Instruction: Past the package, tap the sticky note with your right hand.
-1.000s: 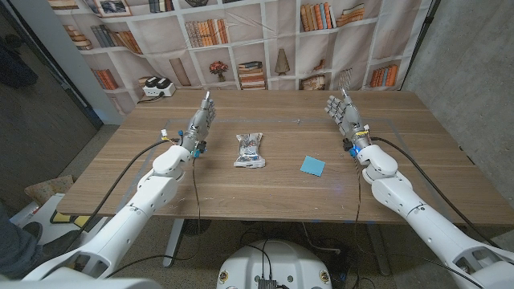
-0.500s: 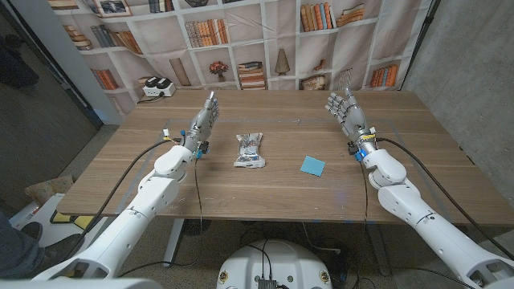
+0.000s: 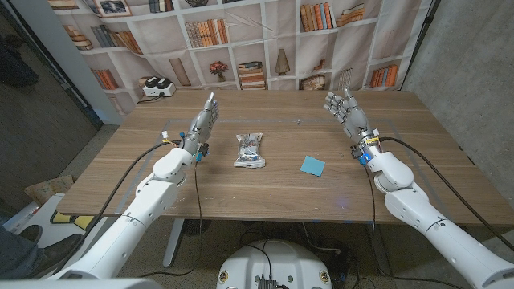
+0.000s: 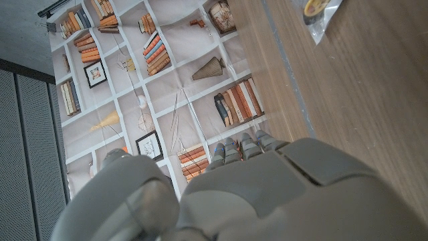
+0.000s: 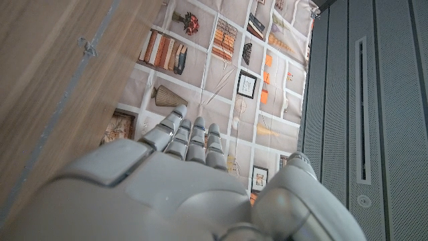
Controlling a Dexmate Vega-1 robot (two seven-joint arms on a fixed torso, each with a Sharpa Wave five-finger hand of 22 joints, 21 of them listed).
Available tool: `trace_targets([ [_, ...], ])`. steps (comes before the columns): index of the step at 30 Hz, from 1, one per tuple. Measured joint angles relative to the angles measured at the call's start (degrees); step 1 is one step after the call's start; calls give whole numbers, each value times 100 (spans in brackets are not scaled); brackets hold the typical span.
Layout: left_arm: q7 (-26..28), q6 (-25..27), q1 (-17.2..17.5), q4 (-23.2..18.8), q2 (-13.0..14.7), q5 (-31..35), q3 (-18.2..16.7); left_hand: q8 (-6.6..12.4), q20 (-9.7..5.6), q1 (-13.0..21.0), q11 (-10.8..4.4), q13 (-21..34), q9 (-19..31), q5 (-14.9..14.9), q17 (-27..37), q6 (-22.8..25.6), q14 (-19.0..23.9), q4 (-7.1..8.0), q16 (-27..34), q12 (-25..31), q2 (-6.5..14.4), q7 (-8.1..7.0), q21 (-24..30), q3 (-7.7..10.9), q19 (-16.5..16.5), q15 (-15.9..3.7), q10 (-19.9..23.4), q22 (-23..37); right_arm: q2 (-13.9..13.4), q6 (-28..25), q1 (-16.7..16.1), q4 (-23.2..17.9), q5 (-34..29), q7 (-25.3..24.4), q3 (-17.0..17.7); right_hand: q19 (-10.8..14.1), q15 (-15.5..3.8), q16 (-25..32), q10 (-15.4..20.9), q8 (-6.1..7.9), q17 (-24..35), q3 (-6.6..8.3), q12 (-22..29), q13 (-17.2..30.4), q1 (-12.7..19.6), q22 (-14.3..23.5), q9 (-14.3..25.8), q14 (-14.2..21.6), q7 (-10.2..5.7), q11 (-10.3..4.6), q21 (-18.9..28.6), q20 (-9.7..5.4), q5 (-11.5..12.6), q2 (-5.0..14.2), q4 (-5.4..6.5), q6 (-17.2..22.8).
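The robot's right hand stands over the far right part of the wooden table, fingers apart and holding nothing, its palm side seen against the bookshelf backdrop in the right wrist view. A blue sticky note lies flat nearer and to the left of it, well apart from the hand. Farther left, a clear package rests mid-table. The left hand, fingers extended and empty, stands at the left.
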Motion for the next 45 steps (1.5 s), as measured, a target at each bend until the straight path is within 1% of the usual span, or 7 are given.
trace_targets([
  [4, 0, 0, 94, -165, 50, 0, -49, 0, 0, 15, 0, 0, 0, 0, 0, 0, 0, -24, 0, 0, 15, 0, 0, -25, 0, 0, 0, 1, 0, 53, 0, 0, -232, -184, 0, 50, -29, 0, 41, 0, 0, 0, 0, 0, 0, 0, 0, 29, -71, -41, 15, 30, 0, 0, 0, 72],
  [19, 78, 110, 466, -646, 307, -22, -236, 0, 0, 75, -12, 0, 0, 23, -1, 32, -1, -23, 0, 0, 75, -9, 0, -25, -1, 0, 50, 1, -348, 96, -702, -754, -1337, -1136, 100, 110, -107, 0, 129, 43, 0, -16, 0, 0, 0, 0, 0, 95, -122, -108, 15, 11, 0, 0, -16, 165],
  [24, 78, 110, 559, -703, 367, -22, -278, 0, 0, 76, 10, -1, 0, 23, -1, 71, 34, -22, 0, 0, 77, -10, 0, -25, -1, 9, 71, 1, -348, -49, -702, -754, -1740, -1511, 100, 110, -122, 0, 129, 43, -1, -33, 0, 0, 0, 0, -1, 80, -154, -108, 15, 11, 0, 0, -32, 195],
  [25, 78, 110, 566, -706, 371, -22, -281, 0, 0, 106, 10, -1, -1, 23, -1, 71, 44, -22, 0, 0, 106, -10, -14, -25, -1, -1, 71, 1, -524, -102, -999, -1091, -1861, -1617, 251, 110, -135, 0, 129, 43, -1, -40, 0, 0, 0, 0, -1, 67, -171, -108, 15, 11, 0, 0, -39, 208],
  [31, 32, -44, 696, -737, 406, -51, -325, 0, 0, 105, 10, -1, -1, 23, -1, 84, 51, -22, 0, 0, 105, 2, -39, -25, -1, -9, 71, 12, -715, -386, -1301, -1453, -2405, -2073, 394, 110, -176, -23, 180, 43, -1, -40, 0, 0, 0, -1, -1, 25, -311, -283, 15, 11, 0, 0, -40, 305],
  [39, 33, -198, 805, -745, 400, -81, -361, 0, 0, 135, -11, -1, -1, 22, -1, 123, 72, -22, 0, -27, 136, -19, -39, -25, -1, 12, 92, 17, -893, -640, -1547, -1765, -2748, -2354, 485, 66, -205, -45, 147, 43, -1, -56, 0, 0, 0, -1, -1, -4, -424, -316, -10, 10, 33, 0, -56, 419],
  [45, 34, -254, 890, -769, 433, -87, -398, -1, 0, 137, -10, -1, -1, 22, -1, 123, 71, -22, 0, -28, 138, -19, -39, -25, -1, 12, 92, 17, -997, -916, -1684, -1969, -3089, -2624, 498, 14, -224, -45, 124, 42, -1, -64, 0, -1, 0, -1, -1, -24, -660, -431, -32, 19, 55, 0, -63, 549],
])
